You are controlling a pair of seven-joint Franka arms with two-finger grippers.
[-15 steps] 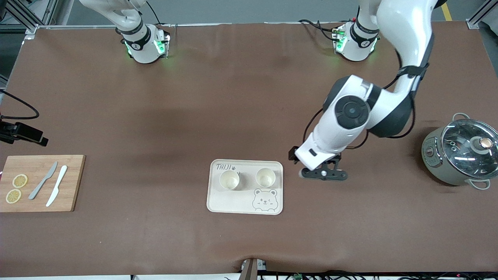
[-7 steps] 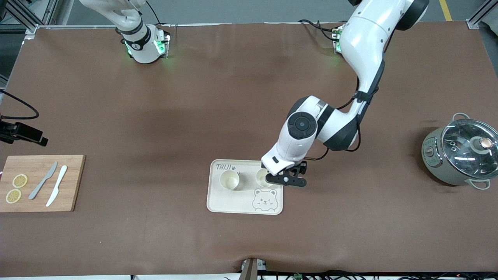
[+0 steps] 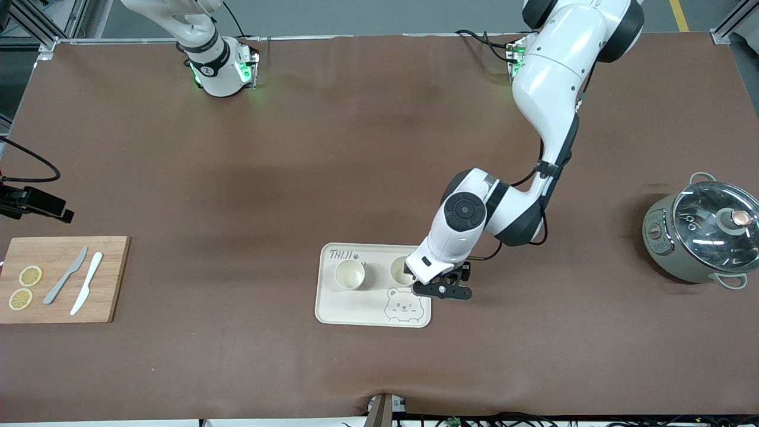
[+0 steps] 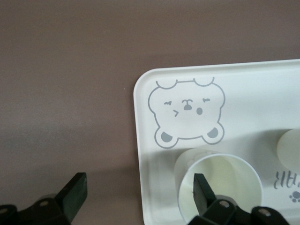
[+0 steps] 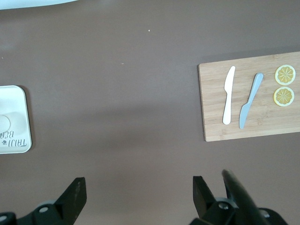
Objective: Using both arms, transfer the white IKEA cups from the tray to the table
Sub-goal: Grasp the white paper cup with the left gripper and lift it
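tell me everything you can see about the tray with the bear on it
The bear tray is a cream, matte, rounded rectangle with a raised rim, a grey winking bear printed in one corner and lettering in another. It lies flat on the brown table, two white cups upright on it. The open left gripper is above its edge.

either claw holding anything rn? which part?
Nothing held. Left claw is open, one finger above the small cream-white handleless cup. Right claw is open over bare table.

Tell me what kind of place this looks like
Probably a robot lab bench set up for kitchen tasks: a brown-covered table with aluminium framing at its corners, two arms bolted to it, and props such as a bear tray with cups, a pot and a cutting board.
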